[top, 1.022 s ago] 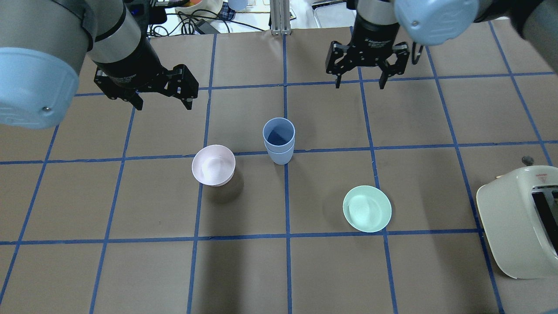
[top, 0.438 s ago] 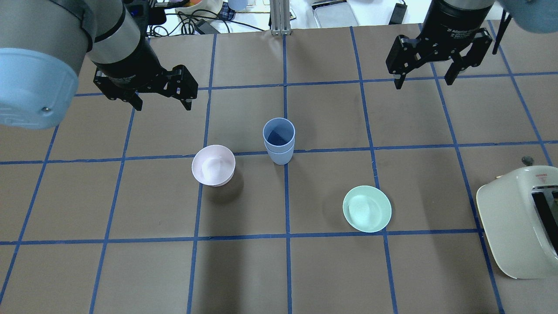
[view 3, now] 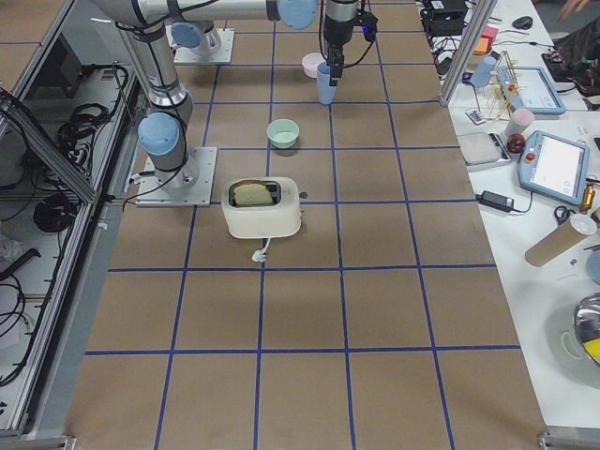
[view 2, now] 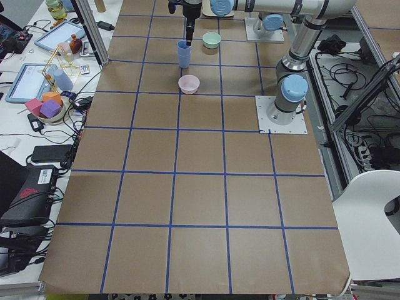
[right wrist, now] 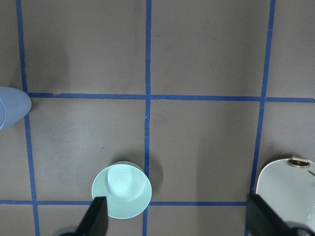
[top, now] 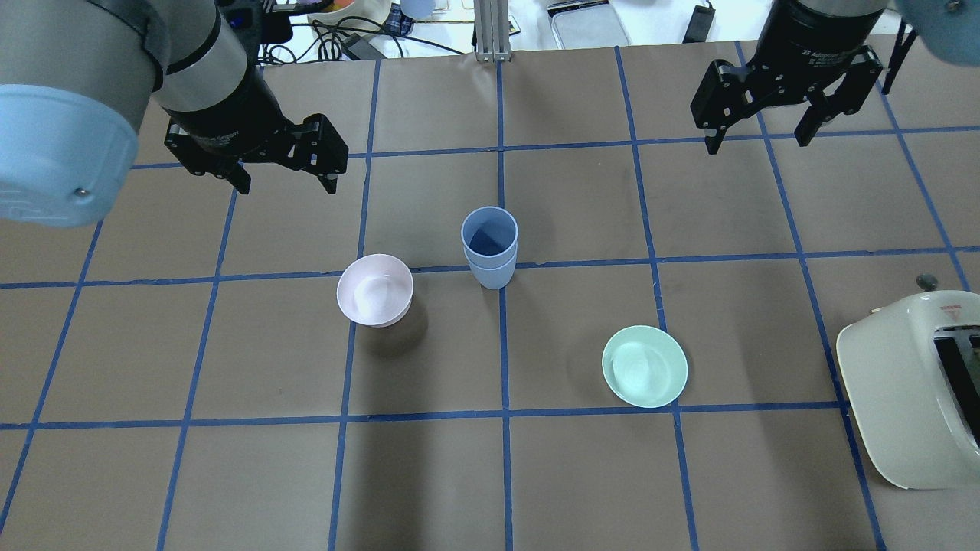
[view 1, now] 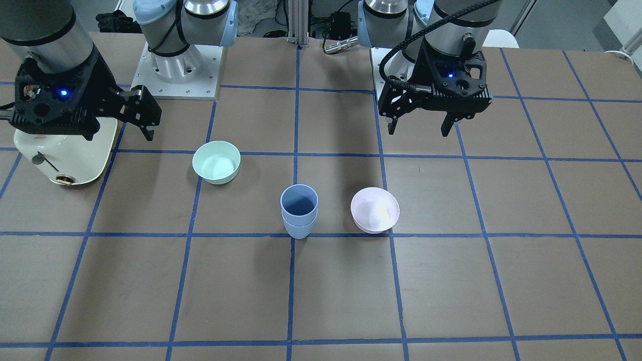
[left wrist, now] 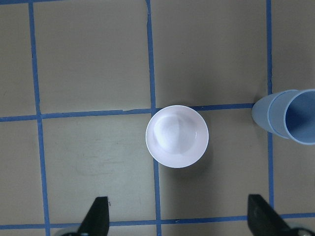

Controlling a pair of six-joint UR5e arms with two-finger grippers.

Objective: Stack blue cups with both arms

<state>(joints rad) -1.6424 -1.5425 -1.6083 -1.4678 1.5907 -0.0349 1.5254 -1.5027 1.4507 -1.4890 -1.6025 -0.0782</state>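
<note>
The two blue cups [top: 490, 249] stand nested one in the other, upright, at the table's middle; they also show in the front view [view 1: 299, 210] and at the right edge of the left wrist view [left wrist: 288, 120]. My left gripper [top: 287, 182] hangs open and empty above the table, beyond and to the left of the cups. My right gripper [top: 758, 144] hangs open and empty, far to the right of and beyond the cups. Neither gripper touches anything.
A pale pink bowl [top: 375, 290] sits just left of the cups. A mint-green bowl [top: 645, 366] sits nearer and to the right. A cream toaster [top: 911, 390] stands at the right edge. Blue tape lines grid the brown table [top: 230, 474].
My right gripper has swung to the right, away from the cups, staying open. The left gripper, the cups and the bowls have not moved.
</note>
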